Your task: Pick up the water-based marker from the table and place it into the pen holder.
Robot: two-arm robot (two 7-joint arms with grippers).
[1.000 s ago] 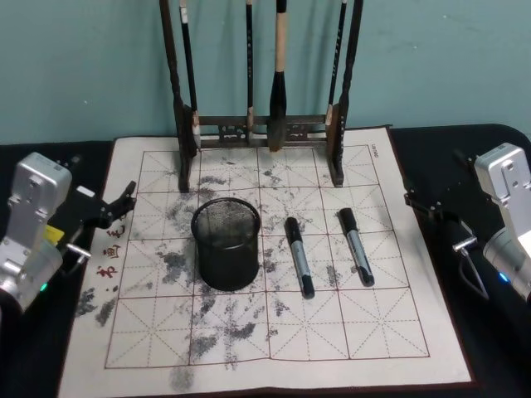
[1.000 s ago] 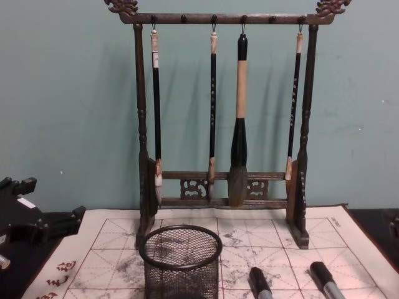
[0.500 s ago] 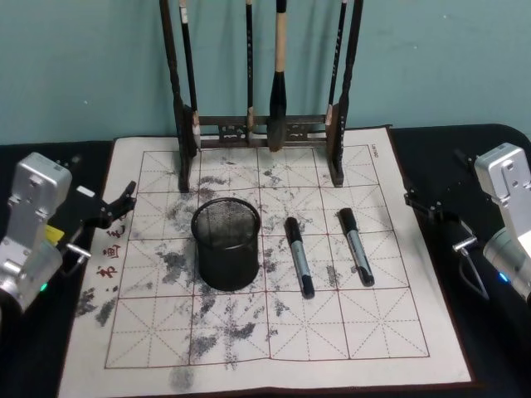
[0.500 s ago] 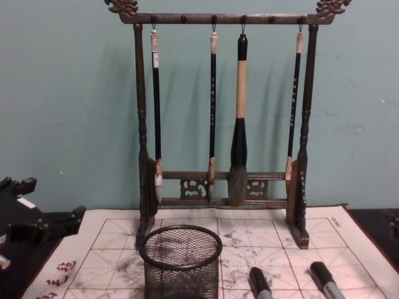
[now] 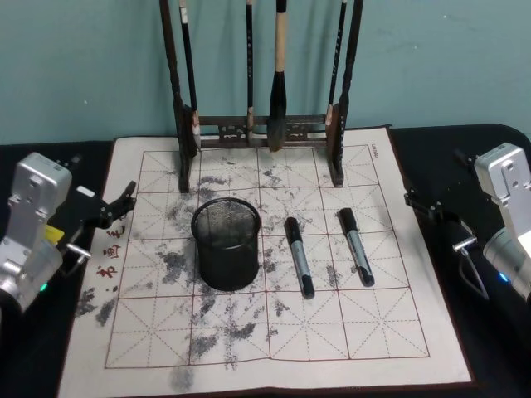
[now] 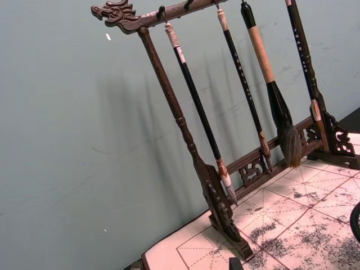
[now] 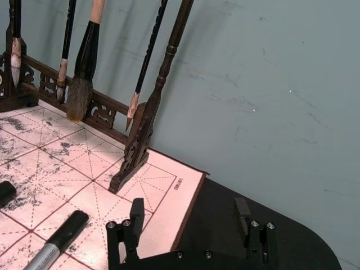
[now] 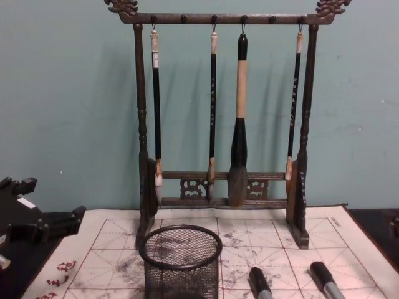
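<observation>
Two black and grey water-based markers lie side by side on the ink-stained gridded mat (image 5: pixel 274 340): one (image 5: pixel 299 256) just right of the pen holder, the other (image 5: pixel 356 246) farther right. The pen holder (image 5: pixel 226 242) is a short black mesh cup standing upright near the mat's middle; in the chest view the pen holder (image 8: pixel 181 261) looks empty. My left gripper (image 5: pixel 103 177) hovers open at the mat's left edge, holding nothing. My right gripper (image 7: pixel 188 211) is open over the dark table (image 5: pixel 465 141) just beyond the mat's right edge, with the nearer marker (image 7: pixel 59 239) beside it.
A tall dark wooden brush rack (image 5: pixel 264 128) with several hanging brushes stands across the back of the mat, behind the pen holder. A teal wall rises right behind the rack. Open mat lies in front of the markers.
</observation>
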